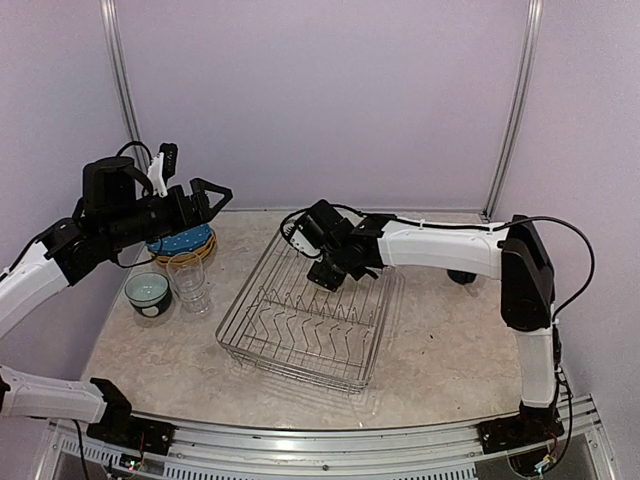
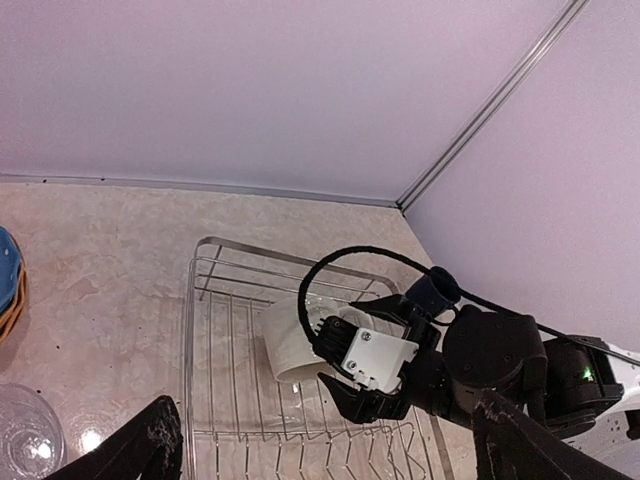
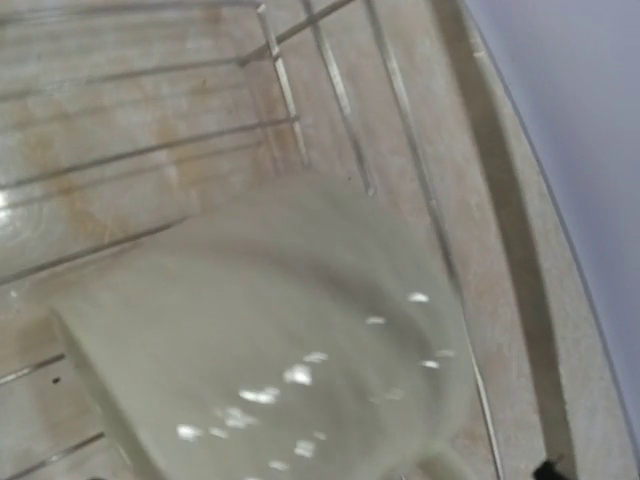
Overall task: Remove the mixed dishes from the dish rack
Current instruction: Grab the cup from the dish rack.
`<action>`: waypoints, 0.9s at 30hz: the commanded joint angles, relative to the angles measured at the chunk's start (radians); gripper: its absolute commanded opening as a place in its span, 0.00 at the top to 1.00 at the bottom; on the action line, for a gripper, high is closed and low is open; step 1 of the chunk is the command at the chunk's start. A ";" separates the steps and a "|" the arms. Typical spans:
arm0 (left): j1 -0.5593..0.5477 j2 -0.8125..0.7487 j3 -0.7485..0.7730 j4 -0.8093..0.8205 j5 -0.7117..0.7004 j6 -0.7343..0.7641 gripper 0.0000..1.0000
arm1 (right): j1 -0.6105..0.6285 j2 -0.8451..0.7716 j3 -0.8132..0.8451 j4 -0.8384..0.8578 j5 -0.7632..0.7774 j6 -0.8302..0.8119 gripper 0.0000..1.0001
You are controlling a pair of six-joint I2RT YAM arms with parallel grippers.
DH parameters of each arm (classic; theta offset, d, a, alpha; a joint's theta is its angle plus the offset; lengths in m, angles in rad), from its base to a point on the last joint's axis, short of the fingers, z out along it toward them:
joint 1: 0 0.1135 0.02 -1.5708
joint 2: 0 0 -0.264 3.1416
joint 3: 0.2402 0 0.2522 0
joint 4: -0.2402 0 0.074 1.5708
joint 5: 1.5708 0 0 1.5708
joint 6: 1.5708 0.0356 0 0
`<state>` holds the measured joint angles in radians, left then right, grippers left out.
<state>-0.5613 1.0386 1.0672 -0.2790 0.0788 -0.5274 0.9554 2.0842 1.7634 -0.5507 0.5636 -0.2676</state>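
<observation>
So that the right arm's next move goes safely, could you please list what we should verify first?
1. Mug in the rack: ok, it lies inside.
2. Right gripper at the mug: ok, close beside it.
3. Right grip on the mug: not yet, the fingers are still open.
4. Left gripper out of the way: ok, open, empty and raised left of the rack.
5. Right wrist view sharp: not ok, blurred.
6. Glass, bowl and plates apart from the rack: ok, all to its left.
</observation>
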 commanded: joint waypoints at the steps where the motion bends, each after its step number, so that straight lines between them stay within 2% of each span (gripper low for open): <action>1: 0.009 -0.014 -0.009 -0.034 0.000 -0.004 0.04 | 0.037 0.064 0.054 -0.043 0.133 -0.028 0.11; 7: 0.012 -0.027 -0.013 -0.040 0.002 0.001 0.04 | 0.046 0.147 0.077 -0.013 0.306 -0.035 0.15; 13: 0.017 -0.041 -0.020 -0.044 -0.001 -0.001 0.04 | 0.046 0.201 0.094 0.071 0.418 -0.064 0.30; 18: 0.018 -0.054 -0.021 -0.050 -0.006 -0.003 0.04 | 0.046 0.239 0.121 0.116 0.447 -0.078 0.48; 27: 0.019 -0.056 -0.015 -0.053 -0.003 -0.008 0.04 | 0.045 0.205 0.151 0.103 0.405 -0.020 0.89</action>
<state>-0.5499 0.9882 1.0603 -0.3164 0.0746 -0.5308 0.9947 2.3047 1.8900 -0.4591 0.9977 -0.3241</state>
